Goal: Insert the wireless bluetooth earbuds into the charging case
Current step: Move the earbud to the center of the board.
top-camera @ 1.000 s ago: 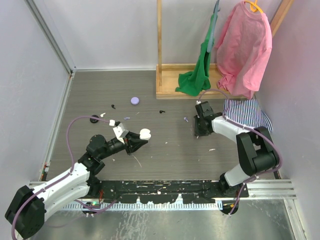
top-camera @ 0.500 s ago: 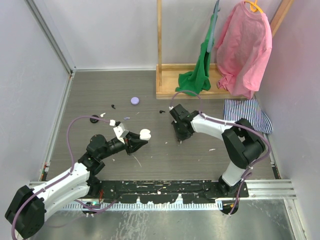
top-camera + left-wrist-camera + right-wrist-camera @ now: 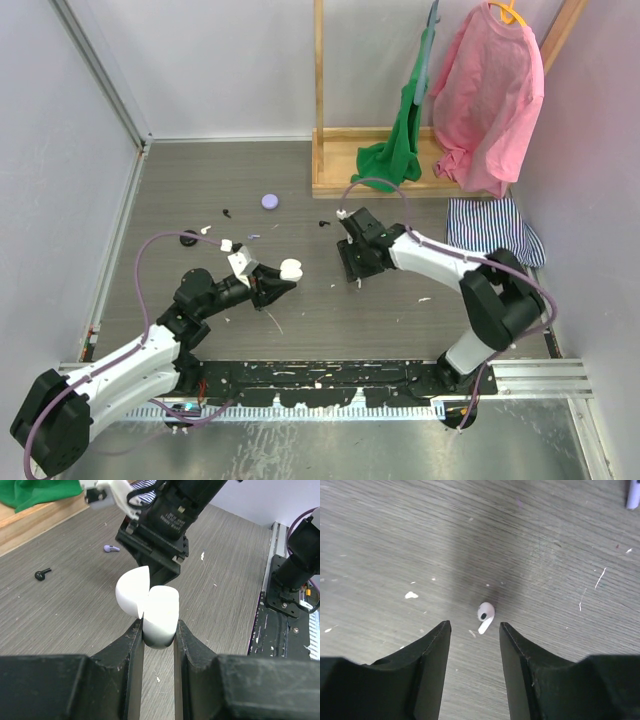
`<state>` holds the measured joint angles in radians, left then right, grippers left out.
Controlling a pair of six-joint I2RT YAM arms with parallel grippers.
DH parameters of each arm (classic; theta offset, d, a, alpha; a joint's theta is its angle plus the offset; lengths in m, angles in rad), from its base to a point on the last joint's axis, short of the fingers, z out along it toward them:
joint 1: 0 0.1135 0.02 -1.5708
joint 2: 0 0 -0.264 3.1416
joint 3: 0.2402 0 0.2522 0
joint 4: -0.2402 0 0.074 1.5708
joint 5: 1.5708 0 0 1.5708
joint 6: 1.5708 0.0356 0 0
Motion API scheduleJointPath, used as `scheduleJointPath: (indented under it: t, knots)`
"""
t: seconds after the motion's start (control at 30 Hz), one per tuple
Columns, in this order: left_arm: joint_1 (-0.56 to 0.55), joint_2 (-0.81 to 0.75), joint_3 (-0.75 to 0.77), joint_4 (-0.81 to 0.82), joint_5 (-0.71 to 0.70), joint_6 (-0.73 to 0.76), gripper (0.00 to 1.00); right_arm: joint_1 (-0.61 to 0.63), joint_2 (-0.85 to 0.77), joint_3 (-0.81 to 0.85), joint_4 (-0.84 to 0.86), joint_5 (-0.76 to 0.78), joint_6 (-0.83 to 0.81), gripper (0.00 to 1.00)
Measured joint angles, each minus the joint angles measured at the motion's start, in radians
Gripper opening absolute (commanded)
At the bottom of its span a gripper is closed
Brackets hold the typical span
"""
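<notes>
Counter [image 3: 200, 180] of grey wood grain holds the scatter. Left fingers [image 3: 159, 630] are clenched on a white case [image 3: 150, 600] with its lid hinged open. In the top view a lilac puck [image 3: 269, 201] lies at eleven o'clock of it. In the left wrist view a black earbud [image 3: 42, 573] and a lilac earbud [image 3: 112, 548] lie apart at ten and eleven o'clock of the case. Right fingers [image 3: 474, 630] stand released, tips low over the counter, at three o'clock of the case. A white earbud [image 3: 485, 614] lies loose just past their gap, touching neither. Green cloth [image 3: 395, 150] and pink shirt [image 3: 490, 95] hang at one o'clock.
</notes>
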<state>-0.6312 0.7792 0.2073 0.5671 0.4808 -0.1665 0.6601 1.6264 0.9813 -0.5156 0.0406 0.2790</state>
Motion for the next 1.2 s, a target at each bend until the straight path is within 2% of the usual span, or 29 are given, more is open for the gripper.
scheduleJointPath:
  t: [0.3, 0.77, 1.2]
  knots:
    - [0.0, 0.0, 0.002, -0.002, 0.005, 0.0, 0.0, -0.1, -0.197, -0.133, 0.142, -0.13, 0.001, 0.48]
    - [0.0, 0.016, 0.006, -0.004, 0.013, 0.0, 0.0, -0.266, -0.209, -0.335, 0.359, -0.359, 0.07, 0.44]
    - [0.0, 0.041, 0.022, -0.007, 0.021, 0.0, 0.0, -0.299, -0.197, -0.37, 0.468, -0.446, 0.113, 0.38]
